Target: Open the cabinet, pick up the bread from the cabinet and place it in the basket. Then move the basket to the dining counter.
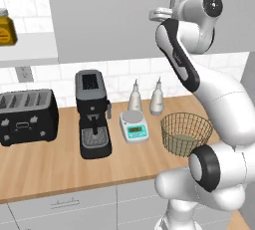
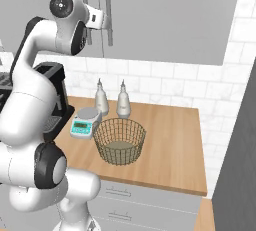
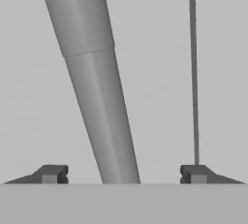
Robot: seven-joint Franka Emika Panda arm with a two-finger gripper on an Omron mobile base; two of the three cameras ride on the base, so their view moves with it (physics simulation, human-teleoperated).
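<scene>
You are looking at no readable writing anywhere: the amber jar point(image 1: 6, 27) sitting on the open shelf point(image 1: 27, 50) at far left is carrying a label too blurred to make out, and the small scale point(image 1: 134, 126) is showing a teal display panel whose characters cannot be told.

Your claw point(image 3: 124, 173) is standing spread, its two dark fingertips point(image 3: 51, 173) sitting on either side of a long grey bar handle point(image 3: 94, 87) without touching it. In the hand view that handle is running tilted between the tips, with the seam between the doors showing as a thin line beside it. From the base views you are seeing the hand raised against the cabinet point(image 1: 114, 15), right at the pair of vertical handles point(image 2: 107, 20), and the doors are lying flat and shut. The bread is not to be made out.

The basket point(image 1: 186, 133) is resting on the wood desk point(image 1: 60, 167), well below the claw, just beside the scale and in front of two pale bottles point(image 1: 145, 96). Its wire mesh is letting you see through to its bottom, and nothing is lying in it. A toaster point(image 1: 27, 116) and a coffee machine point(image 1: 92, 114) are standing farther left.
</scene>
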